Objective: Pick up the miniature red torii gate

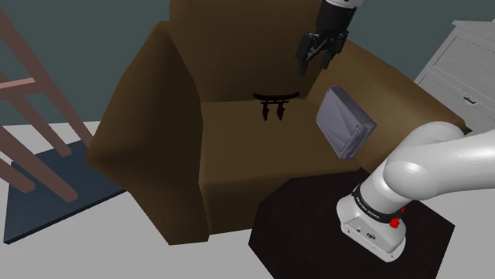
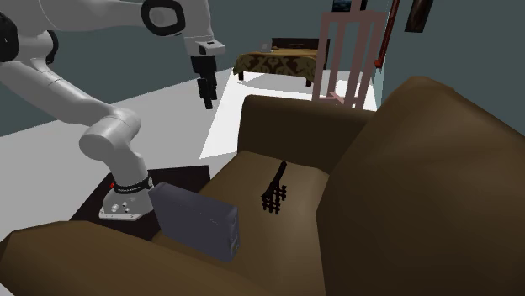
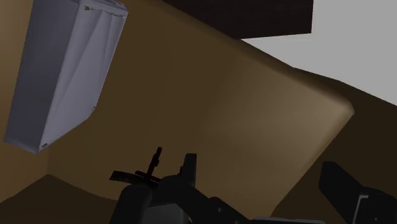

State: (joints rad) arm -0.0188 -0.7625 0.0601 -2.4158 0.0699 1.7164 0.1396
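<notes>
The miniature torii gate [image 1: 275,103] is drawn dark, nearly black. It stands upright on the seat of a brown armchair [image 1: 159,119], close to the backrest. From the second exterior view the gate [image 2: 275,189] sits mid-seat. My gripper [image 1: 315,63] hangs open in the air above the seat, up and toward the shoulder view's right of the gate, touching nothing. In the second exterior view the gripper [image 2: 207,99] points down, well above the chair's arm. In the wrist view the gate [image 3: 143,175] shows beside one of my spread fingers [image 3: 188,167].
A grey box-like cushion [image 1: 345,120] leans against the armrest nearest the stand, beside the gate. The chair's high back and arms [image 2: 404,168] wall in the seat. A pink wooden frame [image 1: 32,119], a blue mat [image 1: 47,174] and a white dresser [image 1: 464,55] stand around.
</notes>
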